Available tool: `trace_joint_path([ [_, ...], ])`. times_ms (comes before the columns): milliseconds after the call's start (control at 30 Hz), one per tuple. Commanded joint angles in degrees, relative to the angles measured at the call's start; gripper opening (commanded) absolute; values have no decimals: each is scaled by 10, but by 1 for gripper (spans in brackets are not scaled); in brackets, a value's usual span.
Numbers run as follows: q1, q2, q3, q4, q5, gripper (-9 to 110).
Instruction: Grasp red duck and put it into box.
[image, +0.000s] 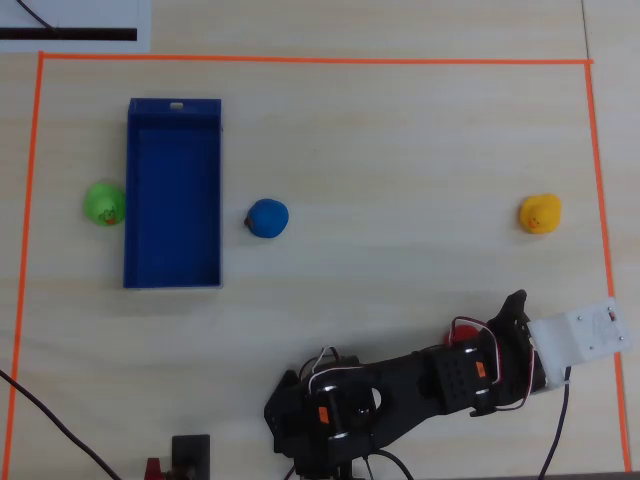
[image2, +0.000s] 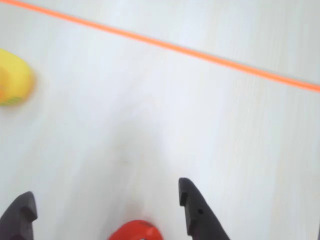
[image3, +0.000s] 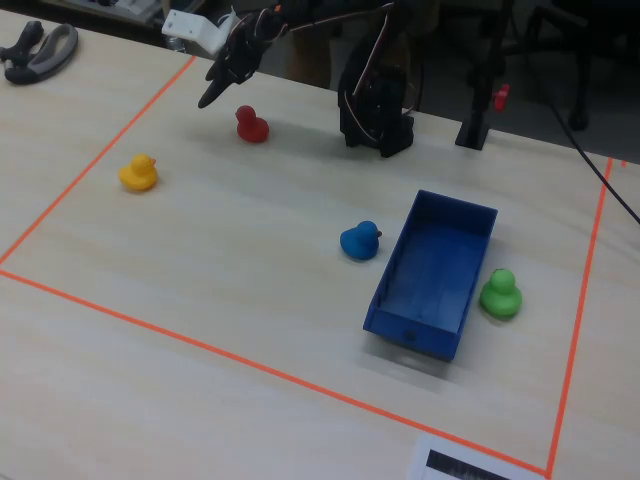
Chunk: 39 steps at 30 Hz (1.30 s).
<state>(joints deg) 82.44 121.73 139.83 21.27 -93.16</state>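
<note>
On the pale wooden table (image3: 250, 290), the gripper (image2: 107, 210) hangs wide open and empty, the red duck (image3: 251, 124) just below between its jaws.

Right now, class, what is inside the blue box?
Nothing shows inside the box: the overhead and fixed views show only its bare blue floor. The near wall hides a thin strip of floor in the fixed view. The red duck sits on the table, beneath the open hand.

Robotics lab bench
Orange tape (image3: 190, 345) frames a pale wooden table (image3: 250, 300); cables (image3: 590, 130) and stands at the back.
</note>
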Motion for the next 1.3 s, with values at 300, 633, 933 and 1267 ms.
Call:
trace_joint_path([
  [300,62,-3,57,-10,-115,38],
  [633,77,13,106,48,-180,38],
  [933,63,34,154,84,-194,38],
  [1267,47,39,159,127,-174,0],
])
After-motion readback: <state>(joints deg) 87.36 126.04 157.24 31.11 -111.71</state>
